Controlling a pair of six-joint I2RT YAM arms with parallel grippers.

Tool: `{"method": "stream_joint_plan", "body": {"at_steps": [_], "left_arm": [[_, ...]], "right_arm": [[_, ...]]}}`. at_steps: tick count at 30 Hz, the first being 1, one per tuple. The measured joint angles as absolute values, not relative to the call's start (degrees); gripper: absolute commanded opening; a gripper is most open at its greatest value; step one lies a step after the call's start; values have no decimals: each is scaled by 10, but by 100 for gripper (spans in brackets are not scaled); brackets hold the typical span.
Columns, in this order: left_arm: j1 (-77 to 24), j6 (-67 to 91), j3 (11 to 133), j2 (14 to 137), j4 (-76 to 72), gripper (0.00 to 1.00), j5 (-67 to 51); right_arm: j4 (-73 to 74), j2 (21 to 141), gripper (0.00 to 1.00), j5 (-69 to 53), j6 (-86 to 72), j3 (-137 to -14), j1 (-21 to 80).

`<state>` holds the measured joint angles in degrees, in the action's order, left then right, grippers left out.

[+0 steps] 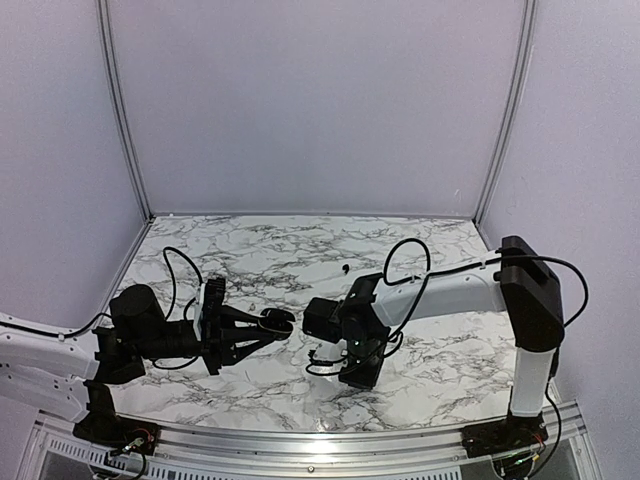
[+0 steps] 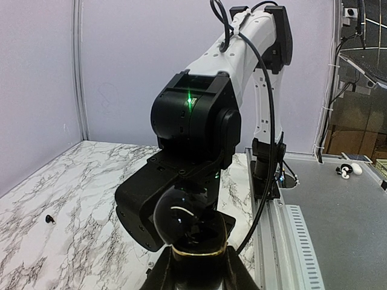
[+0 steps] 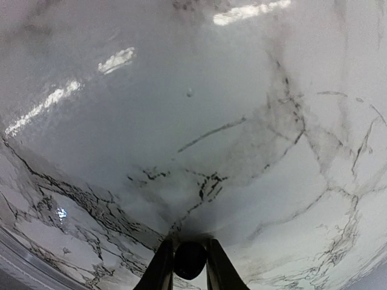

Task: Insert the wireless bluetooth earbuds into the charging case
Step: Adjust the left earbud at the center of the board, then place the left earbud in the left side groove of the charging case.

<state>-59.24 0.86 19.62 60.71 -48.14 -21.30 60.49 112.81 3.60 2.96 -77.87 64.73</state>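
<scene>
Where the top view looks down, your left pincer [image 1: 280, 323] clamps a black rounded lump [image 1: 284, 317], and a loose earbud [image 1: 345, 268] lies on the bench [image 1: 250, 250] beyond the right pincer [image 1: 352, 378]. Left wrist: the lump [image 2: 184, 220] is gripped tight, with that earbud [image 2: 50, 219] far left. Right wrist: the fingers [image 3: 158, 269] are nipped onto a second earbud [image 3: 190, 260].

The top camera is looking down from high at the near edge over the whole counter [image 1: 280, 250]. The left wrist camera is facing level past the left hand [image 2: 196, 269] at the right arm [image 2: 205, 121], close up. The right wrist camera is staring down past the right hand [image 3: 189, 254], hugging the counter every view is sharing.
</scene>
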Motion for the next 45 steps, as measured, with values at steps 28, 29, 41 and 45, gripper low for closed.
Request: {"method": "stream_joint_plan", "body": {"at_steps": [28,29,41,45], "left_arm": [[-580,13,195,588,-482,0,-170],[-579,13,195,588,-482,0,-169],[-577,31,219,599,-489,0,-180],[-577,39,227,606,-494,0,-188]], "right_arm": [[361,821,9,126,40,-738,620],[340,799,9,127,44,-730,619],[82,643,8,25,93,-651,698],[37,661,7,-21,100,-646,722]]}}
